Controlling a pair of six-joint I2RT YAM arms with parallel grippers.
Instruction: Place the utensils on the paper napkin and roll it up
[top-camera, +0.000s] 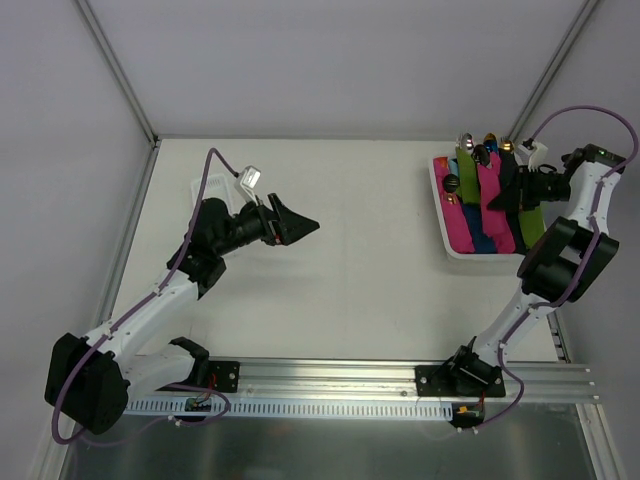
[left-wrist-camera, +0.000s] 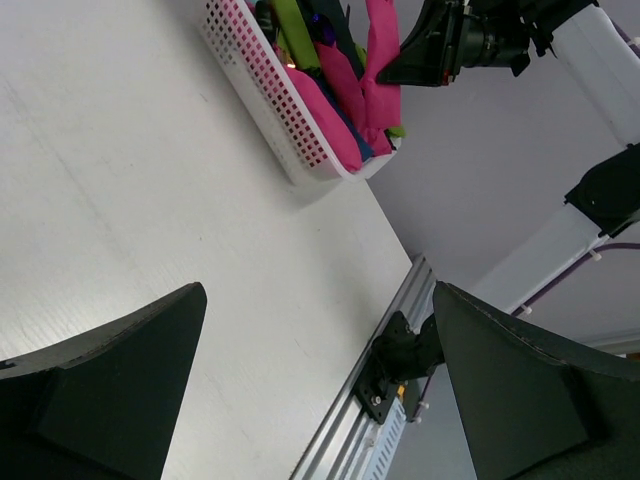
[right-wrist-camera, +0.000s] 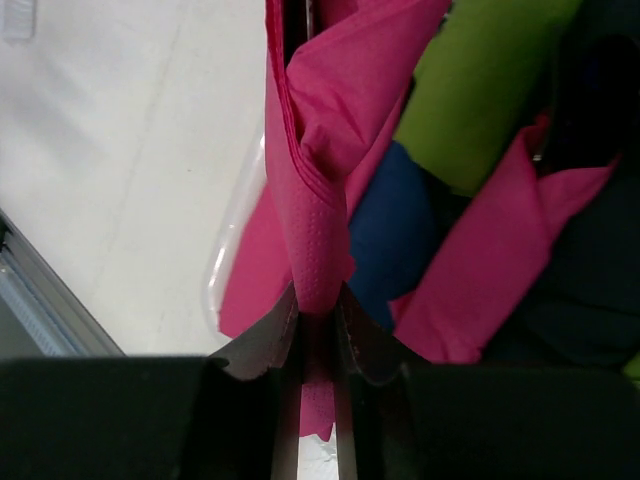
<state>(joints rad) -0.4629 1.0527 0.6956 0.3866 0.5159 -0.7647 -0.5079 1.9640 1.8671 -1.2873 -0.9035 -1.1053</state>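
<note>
My right gripper (right-wrist-camera: 318, 310) is shut on a slim magenta-pink paper napkin roll (right-wrist-camera: 315, 230), with the jaws pinching it around its middle. In the top view this gripper (top-camera: 507, 200) holds the roll (top-camera: 490, 188) over the white basket (top-camera: 440, 215) at the far right. My left gripper (top-camera: 300, 225) is open and empty. It hovers above the table's left half, and its wrist view (left-wrist-camera: 320, 300) looks across bare table. I see no loose dark utensils; only small heads stick out of the rolls in the basket.
The basket (left-wrist-camera: 270, 90) holds several rolled napkins: pink, green (right-wrist-camera: 480, 90), blue (right-wrist-camera: 390, 230) and black. A narrow white ridged tray (top-camera: 212, 190) lies at the far left behind my left arm. A metal rail (top-camera: 330, 375) runs along the near edge.
</note>
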